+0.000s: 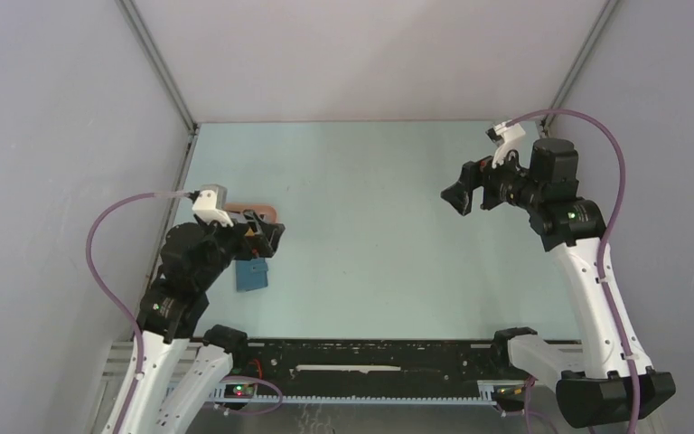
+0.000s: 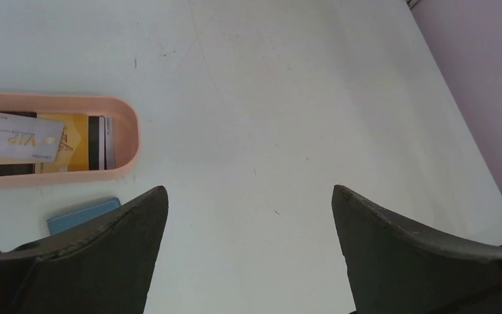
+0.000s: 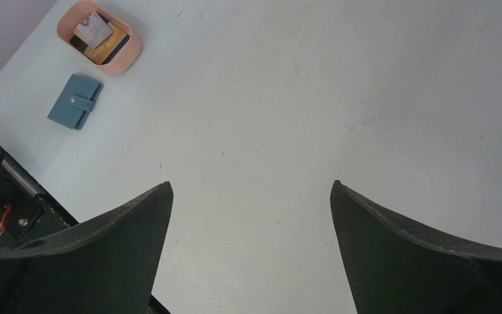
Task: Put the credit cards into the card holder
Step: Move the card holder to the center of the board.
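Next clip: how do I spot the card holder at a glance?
On the pale table, go to the left side, where a salmon-pink tray holds the credit cards. The card holder lies beside it, nearer the front edge: flat, blue, closed by a snap tab.

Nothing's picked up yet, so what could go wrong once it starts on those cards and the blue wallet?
The cards lie flat and overlapping in the pink tray; the wide fingers may struggle to lift just one, or may shove the tray.
The wallet looks closed, flap fastened; it likely must be opened and held, and could slide or flop shut.
Both sit beside the left arm, far from the right arm; working there together, they might collide.
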Motion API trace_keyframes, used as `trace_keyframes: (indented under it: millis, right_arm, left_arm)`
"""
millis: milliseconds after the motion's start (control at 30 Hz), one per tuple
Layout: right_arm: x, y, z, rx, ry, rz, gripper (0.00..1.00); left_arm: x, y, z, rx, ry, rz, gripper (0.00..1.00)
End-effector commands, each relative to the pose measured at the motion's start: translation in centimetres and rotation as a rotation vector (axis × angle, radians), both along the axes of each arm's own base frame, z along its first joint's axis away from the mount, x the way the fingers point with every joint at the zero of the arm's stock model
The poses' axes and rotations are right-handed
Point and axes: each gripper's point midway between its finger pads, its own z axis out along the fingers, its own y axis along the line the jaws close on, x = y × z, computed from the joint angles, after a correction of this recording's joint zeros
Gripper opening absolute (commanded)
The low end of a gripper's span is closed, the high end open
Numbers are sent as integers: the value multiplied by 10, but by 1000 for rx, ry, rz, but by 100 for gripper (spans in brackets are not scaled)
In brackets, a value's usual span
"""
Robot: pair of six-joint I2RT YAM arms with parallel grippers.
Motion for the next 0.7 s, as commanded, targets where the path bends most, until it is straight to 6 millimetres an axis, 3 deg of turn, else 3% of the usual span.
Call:
trace_keyframes:
  millis: [0, 167, 333, 433, 533, 667]
  right_arm:
    - [-3, 8, -1, 55, 1, 31, 100]
    - [-7, 21, -13, 143, 43, 115, 100]
    - [-32, 47, -24, 141, 23, 321, 100]
    - [-64, 68, -35, 147, -16, 558, 100]
    - [-90, 81, -46, 168, -24, 718, 100]
    - [-88, 87, -59, 144, 13, 720, 100]
  left_arm:
    - [3, 1, -18, -17, 24, 26, 100]
    - [9, -15, -39, -133, 67, 8, 100]
    - [15, -19, -69, -201, 156, 48, 100]
    - [18, -6, -96, -169, 211, 138, 93]
    - [18, 24, -126, -99, 277, 315, 84]
    - [21, 47, -151, -71, 277, 456, 83]
